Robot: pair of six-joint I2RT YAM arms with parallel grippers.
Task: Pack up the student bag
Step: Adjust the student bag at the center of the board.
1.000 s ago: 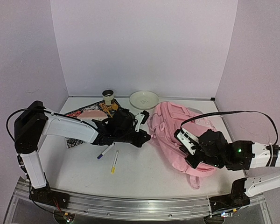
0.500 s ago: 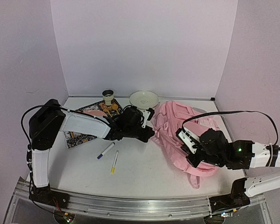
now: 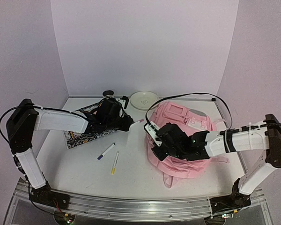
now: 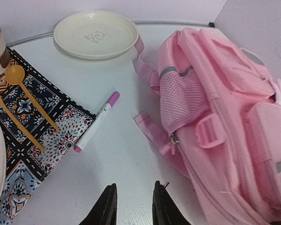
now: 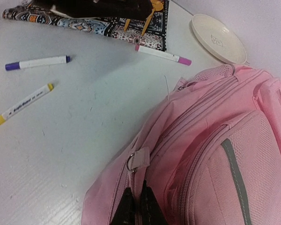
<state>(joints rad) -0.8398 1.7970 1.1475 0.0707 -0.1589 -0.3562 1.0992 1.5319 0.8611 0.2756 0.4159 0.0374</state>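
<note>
On the left, our left jaws [image 4: 134, 199] stand slightly parted with nothing between them, over bare worktop [image 4: 117, 154]. The pink marker [image 4: 96, 123] lies just ahead of them, 1 end on the patterned mat [image 4: 23, 154]. We reckon the step is fetching that marker, so we want the jaws wider, turned across the barrel and lowered at its middle, clear of the mat's edge. The student bag [image 4: 225, 117] lies right of these jaws, apart from them, pockets up on the worktop. Further right, our right jaws [image 5: 136, 205] are closed, pinching the bag's fabric just below a small metal ring [image 5: 131, 162]; a steady hold there should stop the bag sliding.
</note>
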